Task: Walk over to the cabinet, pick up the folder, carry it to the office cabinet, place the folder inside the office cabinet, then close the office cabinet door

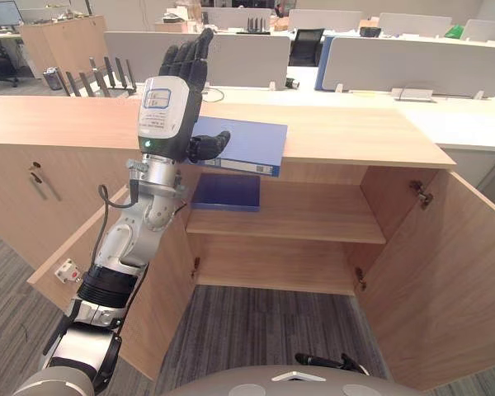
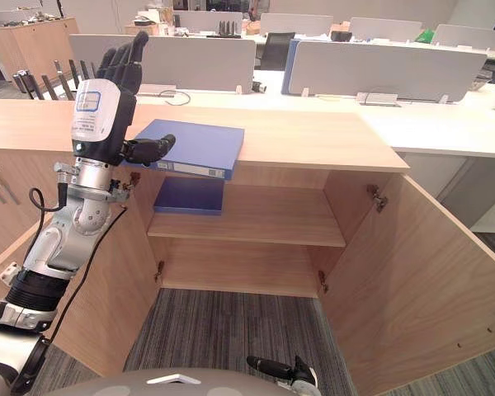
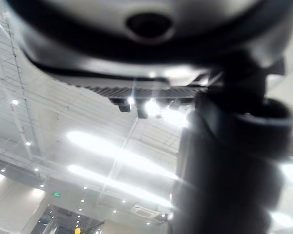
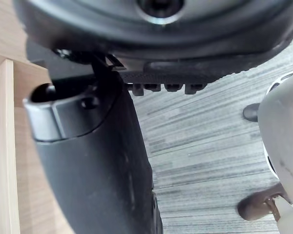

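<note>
The left hand (image 1: 169, 107) is raised, fingers straight up and holding nothing, its thumb beside the blue folder (image 1: 247, 142) that lies flat on the cabinet top (image 1: 355, 136), overhanging the front edge. Whether thumb and folder touch is unclear. The right hand (image 4: 93, 156) hangs over carpet (image 4: 210, 146), its grip unreadable.

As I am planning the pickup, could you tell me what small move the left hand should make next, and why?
Probably lower the left hand and close it on the overhanging edge of the blue folder: the hand stands open and upright beside the folder, thumb by its corner, gripping nothing. The right hand hangs low over the carpet.
</note>
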You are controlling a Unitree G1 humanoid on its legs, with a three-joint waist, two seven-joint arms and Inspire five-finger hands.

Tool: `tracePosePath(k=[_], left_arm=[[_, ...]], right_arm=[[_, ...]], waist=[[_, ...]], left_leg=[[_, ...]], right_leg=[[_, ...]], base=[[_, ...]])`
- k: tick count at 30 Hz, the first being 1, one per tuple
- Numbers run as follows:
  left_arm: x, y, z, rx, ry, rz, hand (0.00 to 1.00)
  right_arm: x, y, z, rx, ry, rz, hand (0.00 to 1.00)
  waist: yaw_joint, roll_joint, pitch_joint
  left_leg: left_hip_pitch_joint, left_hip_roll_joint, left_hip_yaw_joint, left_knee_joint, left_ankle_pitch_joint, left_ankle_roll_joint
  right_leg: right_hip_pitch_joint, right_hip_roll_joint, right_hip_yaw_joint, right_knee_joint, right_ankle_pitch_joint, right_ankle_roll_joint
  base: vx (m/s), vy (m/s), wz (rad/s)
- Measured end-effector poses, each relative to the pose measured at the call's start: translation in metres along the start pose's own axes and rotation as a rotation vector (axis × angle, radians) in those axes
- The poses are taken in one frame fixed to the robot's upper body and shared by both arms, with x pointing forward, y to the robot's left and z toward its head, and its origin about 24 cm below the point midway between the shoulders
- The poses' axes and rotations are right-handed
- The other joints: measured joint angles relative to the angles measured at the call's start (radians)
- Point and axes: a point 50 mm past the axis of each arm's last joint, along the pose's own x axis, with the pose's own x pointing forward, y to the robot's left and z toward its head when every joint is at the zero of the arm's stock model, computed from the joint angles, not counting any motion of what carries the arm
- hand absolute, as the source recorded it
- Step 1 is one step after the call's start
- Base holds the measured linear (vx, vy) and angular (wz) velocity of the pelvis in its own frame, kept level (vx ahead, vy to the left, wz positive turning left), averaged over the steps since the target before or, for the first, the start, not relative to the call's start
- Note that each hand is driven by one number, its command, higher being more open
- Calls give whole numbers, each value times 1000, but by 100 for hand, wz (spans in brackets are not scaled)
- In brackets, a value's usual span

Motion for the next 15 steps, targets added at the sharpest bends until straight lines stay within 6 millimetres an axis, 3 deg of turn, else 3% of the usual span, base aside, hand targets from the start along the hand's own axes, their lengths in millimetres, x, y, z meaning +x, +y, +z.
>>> tracePosePath(k=[9, 15], left_arm=[[-9, -23, -33, 29, 144, -153, 100], [-15, -29, -43, 56, 172, -210, 100]], right_arm=[[0, 1, 3, -35, -16, 6, 100], [0, 4, 5, -17, -26, 12, 100]], waist=[[-23, -3, 8], [-32, -15, 26]], left_leg=[[2, 2, 0, 0, -4, -6], [4, 3, 5, 0, -6, -9]], right_leg=[[1, 1, -7, -3, -1, -1], [1, 2, -7, -6, 1, 3]], base=[[4, 0, 0], [24, -3, -3]])
